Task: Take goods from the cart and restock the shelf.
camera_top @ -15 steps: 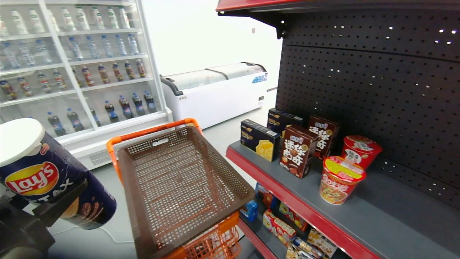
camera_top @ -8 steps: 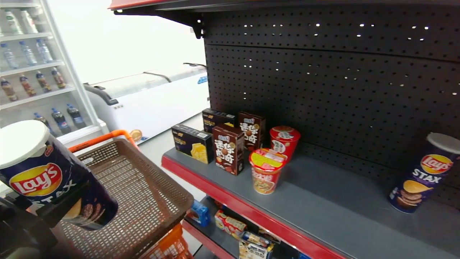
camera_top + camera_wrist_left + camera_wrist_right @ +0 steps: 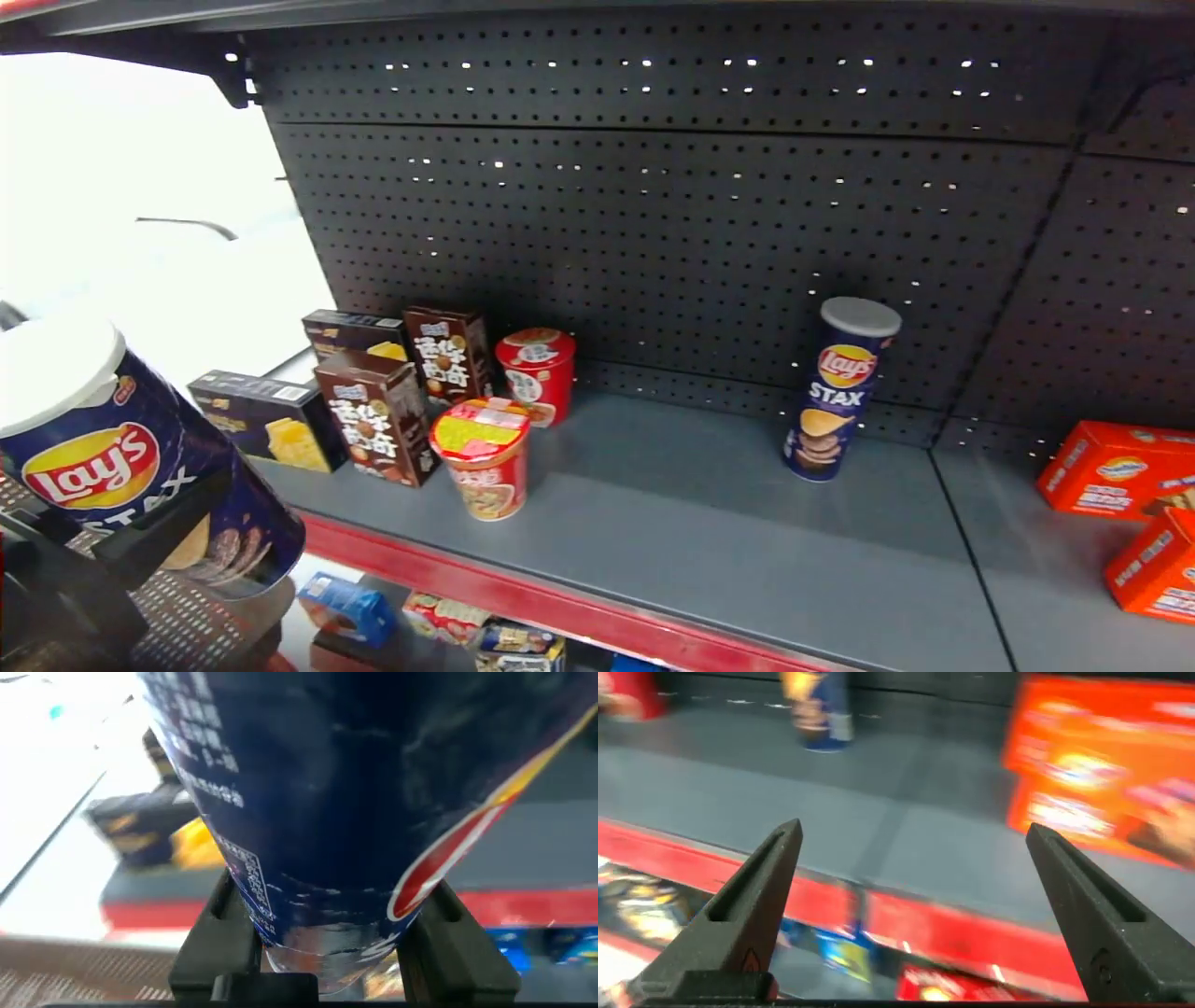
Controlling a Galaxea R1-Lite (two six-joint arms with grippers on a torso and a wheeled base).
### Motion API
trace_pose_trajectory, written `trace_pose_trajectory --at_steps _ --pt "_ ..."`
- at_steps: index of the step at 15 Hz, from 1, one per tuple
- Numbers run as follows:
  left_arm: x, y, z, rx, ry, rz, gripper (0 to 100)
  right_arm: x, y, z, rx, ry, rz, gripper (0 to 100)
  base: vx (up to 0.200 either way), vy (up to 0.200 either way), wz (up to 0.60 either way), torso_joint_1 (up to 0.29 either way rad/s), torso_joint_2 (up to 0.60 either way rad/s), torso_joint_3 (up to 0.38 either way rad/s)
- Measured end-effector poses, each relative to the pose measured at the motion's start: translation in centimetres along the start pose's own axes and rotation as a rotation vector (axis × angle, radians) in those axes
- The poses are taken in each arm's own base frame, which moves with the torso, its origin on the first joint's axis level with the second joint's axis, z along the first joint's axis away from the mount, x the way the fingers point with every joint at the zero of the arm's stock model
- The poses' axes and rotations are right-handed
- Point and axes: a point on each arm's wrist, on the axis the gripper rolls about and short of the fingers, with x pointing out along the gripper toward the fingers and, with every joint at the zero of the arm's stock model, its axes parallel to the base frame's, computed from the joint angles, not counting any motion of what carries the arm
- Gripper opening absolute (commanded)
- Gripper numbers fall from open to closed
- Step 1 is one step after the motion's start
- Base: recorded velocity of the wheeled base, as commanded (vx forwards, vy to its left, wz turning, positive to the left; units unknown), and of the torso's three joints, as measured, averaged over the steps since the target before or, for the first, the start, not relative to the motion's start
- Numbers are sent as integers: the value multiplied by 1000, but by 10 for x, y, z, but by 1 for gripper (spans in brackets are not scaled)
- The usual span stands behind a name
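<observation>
Holding a chips can (image 3: 121,448) at lower left of frame.
Clamped on it with left gripper (image 3: 332,922); right gripper (image 3: 913,829) spread wide before the shelf (image 3: 700,523).

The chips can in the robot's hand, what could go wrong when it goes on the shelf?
The held chips can sits tilted in the left gripper, its jaws clamping around its middle, so it might slip or land leaning and fall over. On the way in it could also bump the noodle cup and brown box at the shelf front. Set too close, it might topple the standing can.
</observation>
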Motion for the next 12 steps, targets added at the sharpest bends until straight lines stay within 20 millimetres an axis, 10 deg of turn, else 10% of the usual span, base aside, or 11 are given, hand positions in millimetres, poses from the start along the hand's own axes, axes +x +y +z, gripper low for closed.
trace_pose_trajectory --at_steps 12 --pt "-9 3 32 34 -145 41 0 0 0 0 -2 0 1 100 0 0 -100 0 1 0"
